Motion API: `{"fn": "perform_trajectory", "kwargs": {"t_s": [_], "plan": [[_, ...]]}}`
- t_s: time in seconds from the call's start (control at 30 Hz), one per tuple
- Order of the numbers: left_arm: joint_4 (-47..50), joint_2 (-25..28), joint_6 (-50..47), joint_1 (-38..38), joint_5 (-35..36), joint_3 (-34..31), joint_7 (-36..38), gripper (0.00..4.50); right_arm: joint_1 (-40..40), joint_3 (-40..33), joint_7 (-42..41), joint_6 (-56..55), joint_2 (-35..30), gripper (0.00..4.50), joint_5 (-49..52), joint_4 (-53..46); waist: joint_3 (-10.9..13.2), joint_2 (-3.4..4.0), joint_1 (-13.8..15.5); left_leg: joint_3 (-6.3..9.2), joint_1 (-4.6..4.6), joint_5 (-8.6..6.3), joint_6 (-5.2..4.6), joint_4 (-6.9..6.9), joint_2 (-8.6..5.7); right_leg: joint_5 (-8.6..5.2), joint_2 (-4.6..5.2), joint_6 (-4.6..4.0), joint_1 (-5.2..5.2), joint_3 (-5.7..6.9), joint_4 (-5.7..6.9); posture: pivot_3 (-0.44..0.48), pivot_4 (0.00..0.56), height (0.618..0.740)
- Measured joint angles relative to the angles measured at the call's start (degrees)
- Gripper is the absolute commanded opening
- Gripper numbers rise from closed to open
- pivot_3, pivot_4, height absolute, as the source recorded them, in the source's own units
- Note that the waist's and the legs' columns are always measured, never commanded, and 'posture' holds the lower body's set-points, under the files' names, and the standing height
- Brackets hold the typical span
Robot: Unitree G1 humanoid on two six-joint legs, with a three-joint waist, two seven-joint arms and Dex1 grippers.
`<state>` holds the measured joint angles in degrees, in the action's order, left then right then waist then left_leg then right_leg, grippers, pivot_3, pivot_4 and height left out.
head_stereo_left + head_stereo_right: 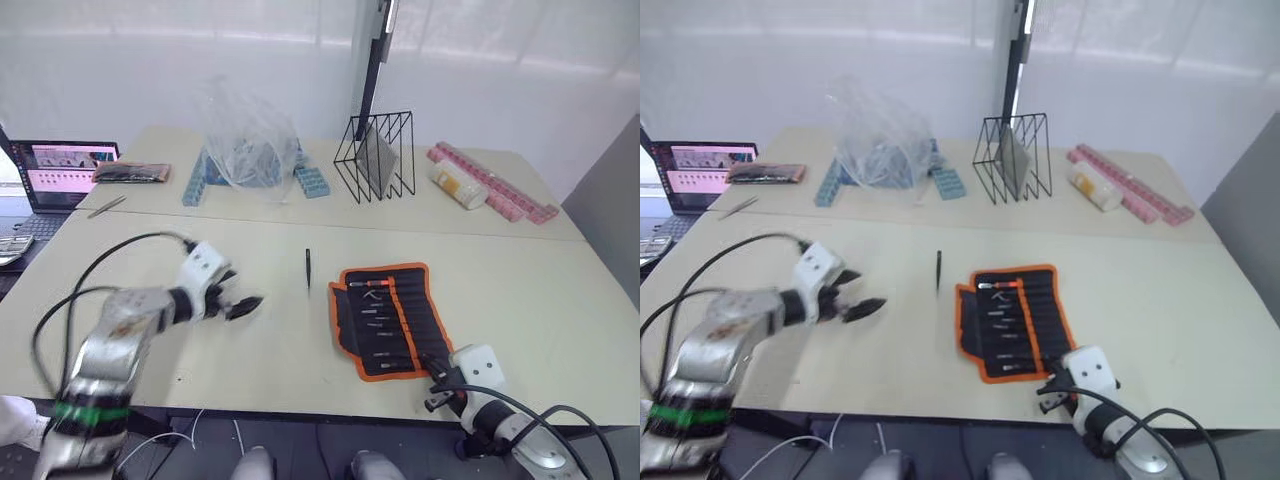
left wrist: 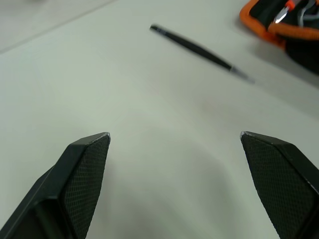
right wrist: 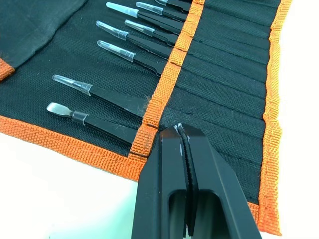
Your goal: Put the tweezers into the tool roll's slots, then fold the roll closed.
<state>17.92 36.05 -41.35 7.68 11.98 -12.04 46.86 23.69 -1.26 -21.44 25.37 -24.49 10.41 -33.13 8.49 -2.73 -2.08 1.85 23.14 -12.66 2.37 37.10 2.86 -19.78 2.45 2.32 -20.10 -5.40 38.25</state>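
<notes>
The black fabric tool roll with orange edging [image 1: 388, 318] lies open on the pale tabletop [image 1: 520, 290], tools tucked in its slots [image 3: 219, 84]. One slim black tweezer [image 1: 308, 269] lies loose just left of it. The left hand [image 1: 243, 305] hovers further left, fingers wide apart, empty. The right hand [image 3: 182, 133], fingers pressed together and holding nothing, sits at the roll's near edge.

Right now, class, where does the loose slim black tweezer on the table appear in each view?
Left eye view: slim black tweezer lying left of the black orange-edged fabric tool roll.
Right eye view: same place.
Left wrist view: beyond the open left claw.
Right wrist view: not in it.
Shared landmark: the roll.
</notes>
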Motion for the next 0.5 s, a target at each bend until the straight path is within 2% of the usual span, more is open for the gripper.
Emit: {"fn": "perform_trajectory", "kwargs": {"t_s": [0.13, 0.23, 0.37, 0.5], "plan": [[7.84, -2.24, -0.31, -14.57, 2.43, -12.03, -3.62, 4.41, 0.29, -0.62, -1.15, -1.2, -0.7, 0.0, 0.01, 1.21, -0.11, -0.19, 0.48, -0.02, -0.14, 0.0, 0.01, 0.0, 0.01, 0.01, 0.09, -0.02, 0.15, 0.02, -0.13, 0.0, 0.15, 0.705], [10.47, -4.48, 1.96, -23.22, 4.04, -18.42, -4.35, 4.41, 0.56, -1.33, -2.11, -1.84, -1.26, 0.0, 0.01, 1.9, -0.12, -0.21, 1.15, -0.07, -0.29, -0.01, 0.02, -0.04, 0.03, 0.0, 0.16, -0.04, 0.15, -0.01, -0.22, 0.0, 0.15, 0.705], [11.81, -5.47, 4.4, -28.39, 6.46, -23.05, -4.86, 4.41, 0.13, -1.59, -3.01, -2.82, -1.75, 0.0, 0.03, 3.31, -0.2, -0.33, 1.59, -0.15, -0.41, -0.02, 0.04, -0.04, 0.1, -0.06, 0.23, -0.14, 0.16, -0.03, -0.26, 0.0, 0.15, 0.705], [12.79, -5.51, 6.4, -31.26, 7.97, -24.7, -4.94, 4.41, -0.9, -1.67, -4.38, -3.15, -2.18, 0.0, 0.08, 4.3, -0.23, -0.37, 1.35, -0.26, -0.52, -0.01, 0.03, -0.09, 0.16, -0.1, 0.21, -0.22, 0.16, -0.07, -0.25, 0.0, 0.15, 0.705]]}}
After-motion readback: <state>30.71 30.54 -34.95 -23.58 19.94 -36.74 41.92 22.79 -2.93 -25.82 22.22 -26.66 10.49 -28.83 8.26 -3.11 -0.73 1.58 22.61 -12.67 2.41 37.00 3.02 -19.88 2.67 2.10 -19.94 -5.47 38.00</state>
